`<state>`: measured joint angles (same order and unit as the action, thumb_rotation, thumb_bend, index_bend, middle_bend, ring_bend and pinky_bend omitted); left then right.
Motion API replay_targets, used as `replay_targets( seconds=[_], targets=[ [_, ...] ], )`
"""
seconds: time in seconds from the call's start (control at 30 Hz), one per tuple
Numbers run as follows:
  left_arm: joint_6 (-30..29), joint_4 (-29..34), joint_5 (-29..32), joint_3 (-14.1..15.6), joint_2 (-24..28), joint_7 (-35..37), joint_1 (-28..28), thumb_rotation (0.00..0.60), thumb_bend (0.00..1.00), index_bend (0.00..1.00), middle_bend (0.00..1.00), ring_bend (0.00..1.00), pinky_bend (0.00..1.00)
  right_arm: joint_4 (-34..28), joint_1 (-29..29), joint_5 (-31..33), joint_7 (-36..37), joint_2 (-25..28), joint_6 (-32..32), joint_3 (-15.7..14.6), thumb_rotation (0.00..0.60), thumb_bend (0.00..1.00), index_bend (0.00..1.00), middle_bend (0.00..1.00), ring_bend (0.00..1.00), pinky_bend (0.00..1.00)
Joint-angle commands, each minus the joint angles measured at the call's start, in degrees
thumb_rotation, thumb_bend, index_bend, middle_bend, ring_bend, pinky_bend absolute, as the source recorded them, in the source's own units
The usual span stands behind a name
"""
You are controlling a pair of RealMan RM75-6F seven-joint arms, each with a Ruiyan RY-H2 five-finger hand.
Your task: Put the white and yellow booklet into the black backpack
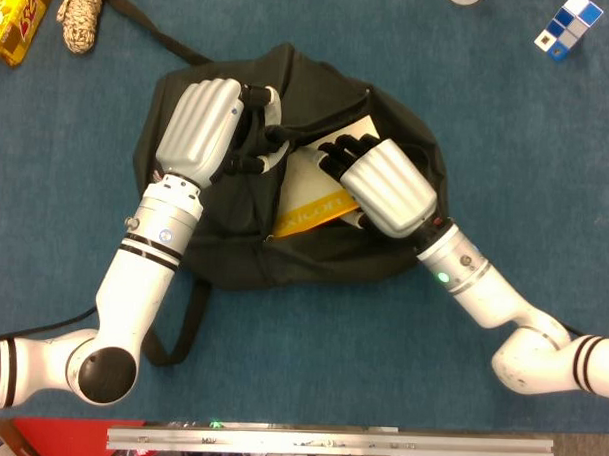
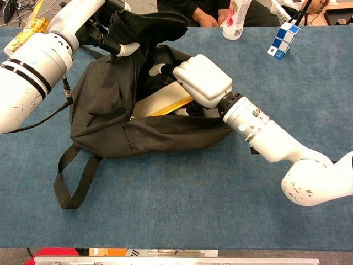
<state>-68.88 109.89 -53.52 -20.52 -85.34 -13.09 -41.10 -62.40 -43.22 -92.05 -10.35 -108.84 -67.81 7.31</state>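
Blue carpet-like cloth covers the table (image 1: 78, 130), and the black backpack (image 1: 244, 246) lies on it left of centre, its mouth pulled wide toward the far side. At the far left, the left hand (image 1: 203, 124) grips a fold of the bag's upper flap and holds it lifted, fingers curled around the black fabric – the chest view shows the flap bunched up above the opening. The right hand (image 1: 381, 186) reaches into the opening from the right and lets go of the white and yellow booklet (image 1: 310, 203), dark fingers (image 1: 342, 149) spread over its far end. The booklet sits tilted inside the mouth of the bag, its yellow band toward the near side and its white part toward the far side; in the chest view its near edge rests just inside the lower lip of the opening, so it is partly in, with much of its face exposed.

A strap (image 2: 71, 182) trails from the bag toward the near left. At the far right lies a blue and white cube puzzle (image 1: 570, 25); at the far left lie a yellow packet (image 1: 20, 18) and a knotted rope piece (image 1: 82, 15).
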Motion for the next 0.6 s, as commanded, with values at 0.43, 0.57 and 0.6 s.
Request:
replay_targets(
  seconds=[0.43,0.57,0.6],
  targets=[
    [0.4,-0.47,0.43,0.48,1.21,0.61,0.24,0.6,0.36,0.74,0.8,0.79,1.0,-16.32,3.4,1.83,-3.37,12.27,0.95,-1.84,0.6,0.1,0.19,0.37,0.32,0.52],
    [0.53,-0.53,0.5,0.59,1.55,0.92,0.37,0.6,0.36,0.74,0.8,0.79,1.0,-19.56,4.54,1.35,-3.07,15.53,0.1,-2.63,0.6,0.1,0.19,0.37,0.32,0.52],
    [0.51,-0.55,0.49,0.6,1.66,0.96,0.4,0.6,0.36,0.74,0.8,0.79,1.0,-20.48,4.99,1.18,-3.19,16.68,-0.2,-2.98,0.6,0.1,0.2,0.37,0.32,0.52]
  ],
)
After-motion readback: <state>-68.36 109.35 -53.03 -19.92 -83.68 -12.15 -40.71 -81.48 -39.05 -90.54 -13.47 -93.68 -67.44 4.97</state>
